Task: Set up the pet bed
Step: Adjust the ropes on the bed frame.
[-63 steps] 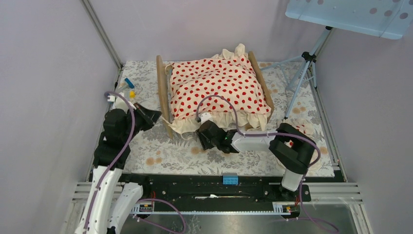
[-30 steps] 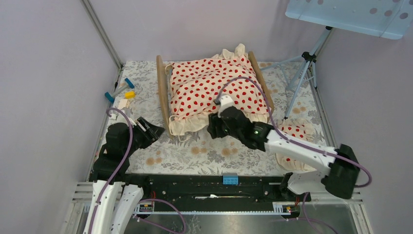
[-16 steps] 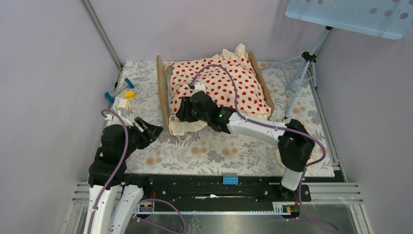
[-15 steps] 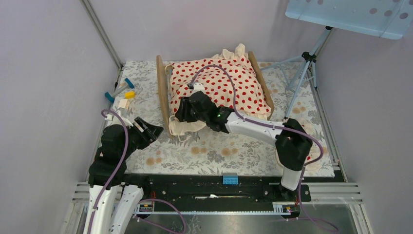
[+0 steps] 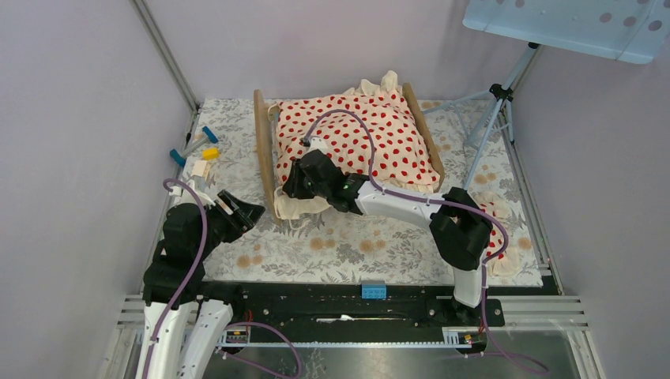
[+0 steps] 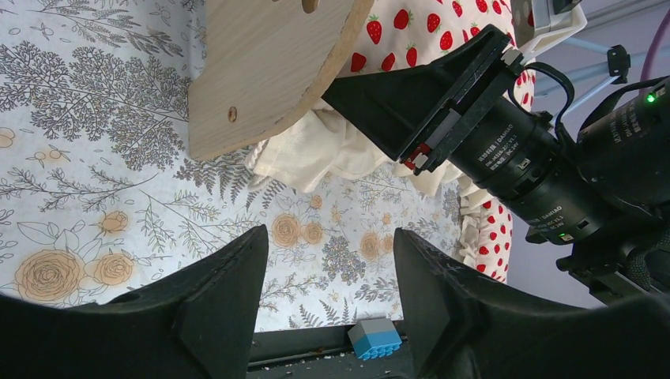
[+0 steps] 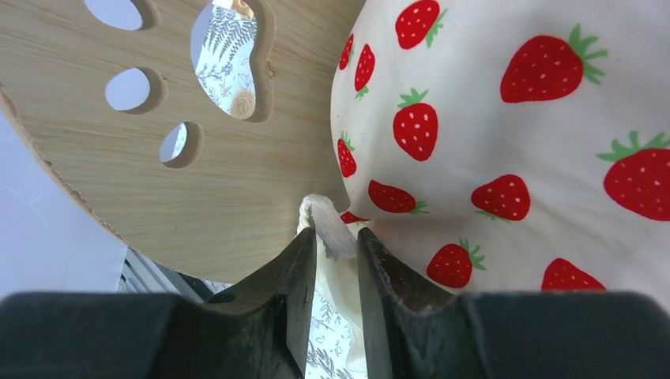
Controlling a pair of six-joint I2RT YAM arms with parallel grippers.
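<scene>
Pinching: the right pincer (image 7: 335, 237) is closed on the cream ruffle (image 7: 325, 217) of the strawberry blanket (image 7: 513, 118), and a fold of cloth shows between its fingers
Spot of the grip: hard beside the left end board (image 7: 158, 158), at the bed's near-left corner
Left pincer (image 6: 330, 235): jaws apart and empty, hanging well above the desk (image 5: 348, 249) just off that same board's near end
Pet bed (image 5: 262, 150): stands at the far middle of the desk; the blanket covers the top, so I can't see the mattress
Long axis: runs left to right, from board to board, with the blanket hem spilling over the near long side
Bed from the right pincer: almost all of it lies to the right and farther back, so I'd guess any tug to settle the hem has to run along that near side
Nearer arm: the left base sits closer to this corner, yet it's the right arm, reached across, that has the cloth
Pillow (image 5: 502, 217): lies at the desk's right, apart from the bed, half hidden under the right arm
Writing: white print marks the round gripper housing on the right wrist, too small for me to read; nothing legible on the blue brick (image 5: 374, 290) or the bed
</scene>
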